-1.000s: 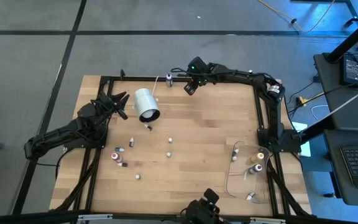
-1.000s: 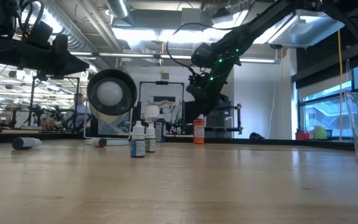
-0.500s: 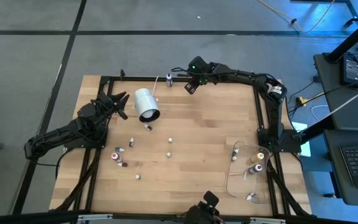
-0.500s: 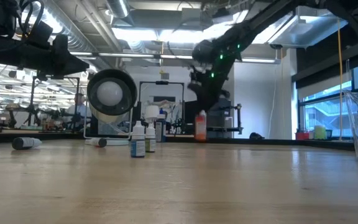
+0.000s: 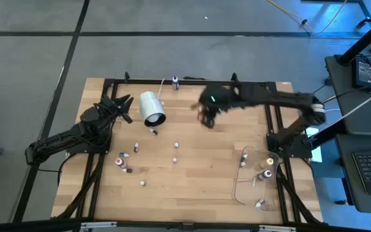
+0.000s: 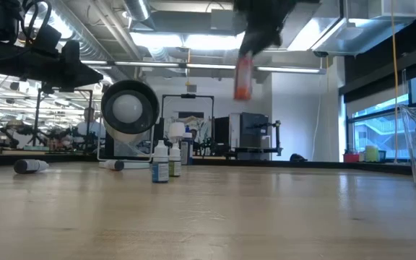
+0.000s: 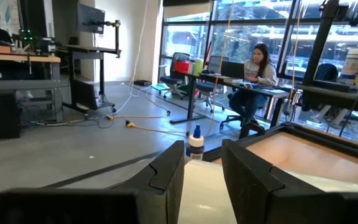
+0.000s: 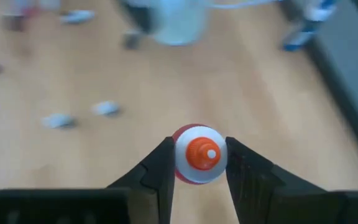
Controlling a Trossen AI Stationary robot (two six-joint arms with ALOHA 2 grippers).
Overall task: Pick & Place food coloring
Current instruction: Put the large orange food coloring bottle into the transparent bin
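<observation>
My right gripper (image 5: 205, 116) is shut on an orange food coloring bottle (image 6: 243, 76) with a white and orange cap (image 8: 199, 154), high above the table's far middle. Several tiny bottles (image 5: 136, 147) lie or stand loose on the wooden table, and two stand upright in the low view (image 6: 160, 162). One more bottle (image 5: 175, 80) stands at the far edge. My left gripper (image 5: 125, 105) is open and empty beside the large white cylinder (image 5: 152, 108), which lies on its side at the far left. My right gripper pinches the bottle's upper part just under the cap (image 8: 178, 164) between its two fingers. The fingers come from above, pointing down. The bottle hangs upright below them, lifted clear of the table.
A clear container (image 5: 240, 183) at the table's near right holds a few bottles (image 5: 268, 169). A dark frame (image 5: 272, 122) runs around the table's edges. A person sits at a desk in the room beyond (image 7: 253, 74).
My right gripper has lifted the orange bottle from where it stood at the table's far edge. It has carried it high up and toward the near edge. The bottle stays upright. The left arm has kept still.
</observation>
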